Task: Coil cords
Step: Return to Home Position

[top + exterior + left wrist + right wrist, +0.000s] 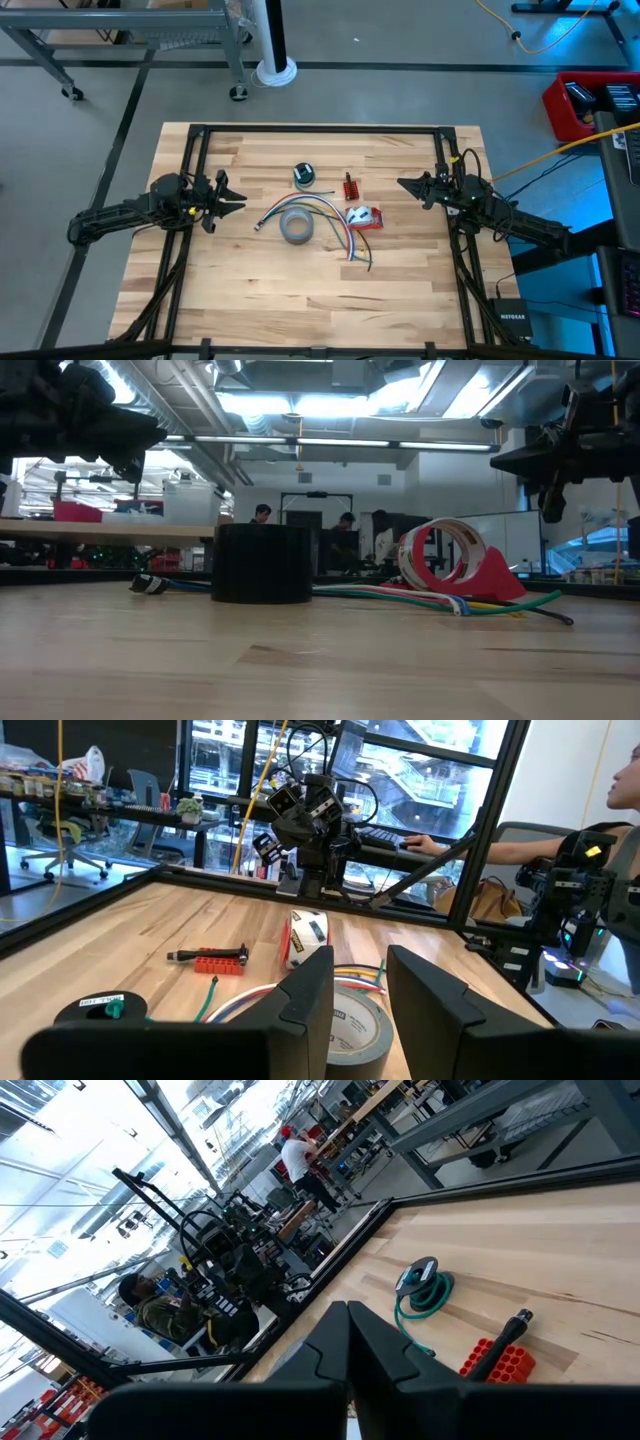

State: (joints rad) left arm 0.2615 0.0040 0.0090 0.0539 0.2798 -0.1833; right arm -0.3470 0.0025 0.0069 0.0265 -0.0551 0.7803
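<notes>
A small wound green-and-dark cord (304,176) lies flat on the wooden table, far of centre; it also shows in the right wrist view (424,1289) and the left wrist view (100,1009). A loose bundle of coloured cords (325,212) curves over the table's middle, past a grey tape roll (296,227). My left gripper (238,200) hovers level at the table's left, open, with nothing between its fingers (310,995). My right gripper (403,184) hovers level at the right, shut and holding nothing (347,1330).
A red bit holder with a dark driver (350,186) lies right of the wound cord. A white-and-red tape dispenser (362,216) sits beside the loose cords. A black frame (320,129) runs along the table's edges. People are at desks in the room beyond (298,1158).
</notes>
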